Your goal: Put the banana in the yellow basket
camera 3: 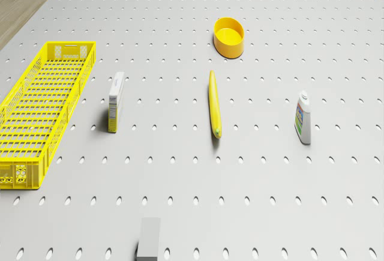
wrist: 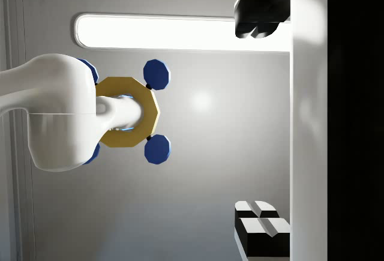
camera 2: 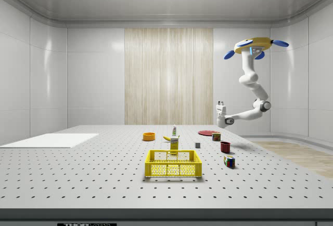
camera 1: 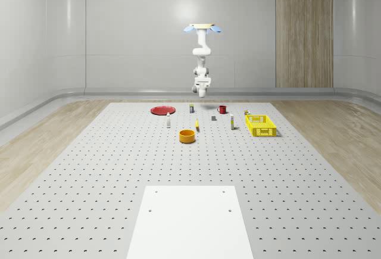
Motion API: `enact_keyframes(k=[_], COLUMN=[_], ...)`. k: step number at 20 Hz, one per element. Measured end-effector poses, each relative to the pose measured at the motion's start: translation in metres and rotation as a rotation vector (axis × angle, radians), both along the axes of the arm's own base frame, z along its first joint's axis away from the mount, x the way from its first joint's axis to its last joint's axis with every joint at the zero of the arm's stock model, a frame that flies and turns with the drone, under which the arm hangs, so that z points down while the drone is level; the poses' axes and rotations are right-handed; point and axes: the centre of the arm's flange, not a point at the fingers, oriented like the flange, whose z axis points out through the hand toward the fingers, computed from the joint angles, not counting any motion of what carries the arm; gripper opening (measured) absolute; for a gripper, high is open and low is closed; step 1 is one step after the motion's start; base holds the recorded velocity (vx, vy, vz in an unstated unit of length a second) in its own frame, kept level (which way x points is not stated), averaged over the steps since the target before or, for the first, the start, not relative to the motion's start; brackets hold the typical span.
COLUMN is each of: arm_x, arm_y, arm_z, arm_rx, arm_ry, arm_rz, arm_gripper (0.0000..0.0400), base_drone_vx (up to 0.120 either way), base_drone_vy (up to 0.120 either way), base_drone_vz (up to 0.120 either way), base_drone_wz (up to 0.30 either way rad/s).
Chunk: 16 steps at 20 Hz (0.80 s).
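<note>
The banana [camera 3: 214, 104] lies flat on the perforated table, also visible as the banana [camera 1: 197, 125] between the bowl and the basket. The long yellow basket [camera 3: 42, 102] stands apart from it, with nothing loose inside; it is the basket [camera 1: 261, 125] at the whole-scene view's right. The drone [camera 1: 202, 28] hovers high over the table's far part, arm hanging below. My gripper [camera 2: 221, 103] is held well above the table with its fingers pointing upward, far from the banana. In the wrist view the gripper [wrist: 258, 123] is open and holds nothing, facing the ceiling and the drone.
A yellow-orange bowl [camera 3: 229, 38], a small box [camera 3: 116, 101], a white bottle [camera 3: 303, 117] and a grey block [camera 3: 148, 237] stand around the banana. A red plate [camera 1: 162, 110] and red mug [camera 1: 222, 109] sit farther back. A white panel [camera 1: 190, 220] lies at the near edge.
</note>
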Motion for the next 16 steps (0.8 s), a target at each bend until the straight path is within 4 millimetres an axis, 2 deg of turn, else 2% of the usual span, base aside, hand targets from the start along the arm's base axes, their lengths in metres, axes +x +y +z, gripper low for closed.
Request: enact_keyframes(k=[6, 10, 12, 16], arm_x=[0.0, -0.001, -0.001, 0.0], arm_y=[0.008, 0.02, 0.03, 0.058], arm_z=[-0.001, -0.003, -0.006, -0.023], arm_rx=[-0.083, -0.208, -0.309, -0.634], arm_ry=[-0.004, -0.007, -0.009, -0.01], arm_rz=[-0.002, -0.006, -0.008, -0.017], arm_gripper=[0.04, 0.04, 0.04, 0.04], base_drone_vx=[0.12, 0.12, 0.12, 0.12], base_drone_vy=[-0.12, -0.12, -0.1, 0.0], base_drone_vz=[0.0, 0.0, 0.0, 0.0], base_drone_wz=[0.0, 0.0, 0.0, 0.0])
